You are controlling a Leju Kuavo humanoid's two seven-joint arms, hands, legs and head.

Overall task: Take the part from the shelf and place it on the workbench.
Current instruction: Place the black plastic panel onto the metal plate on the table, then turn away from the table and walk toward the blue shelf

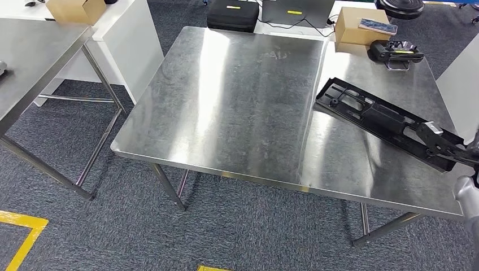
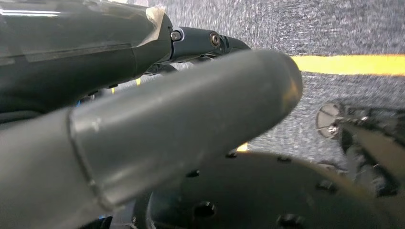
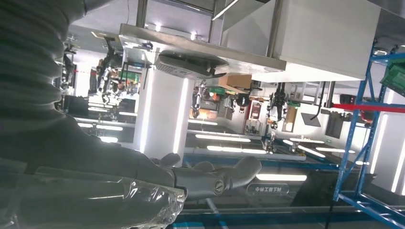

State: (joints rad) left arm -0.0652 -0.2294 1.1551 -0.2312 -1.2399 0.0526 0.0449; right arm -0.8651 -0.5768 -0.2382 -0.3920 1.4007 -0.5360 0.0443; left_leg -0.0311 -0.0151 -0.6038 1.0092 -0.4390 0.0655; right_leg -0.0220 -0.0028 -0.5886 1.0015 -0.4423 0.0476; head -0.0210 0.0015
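One long black plastic part [image 1: 384,119] lies on the steel surface [image 1: 243,107], right hand [image 1: 452,148] open at its near end; best withdrawn straight.

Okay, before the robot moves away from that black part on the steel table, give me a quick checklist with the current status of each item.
1. Part over the table: ok, most of it lies above the steel top, near the right side.
2. Right hand on the part's near end: ok, dark fingers are at that end.
3. Part fully resting flat: cannot tell.
4. Space around the part: ok, the box and black device sit farther back.
5. Left hand free: ok, it is open over the carpet.
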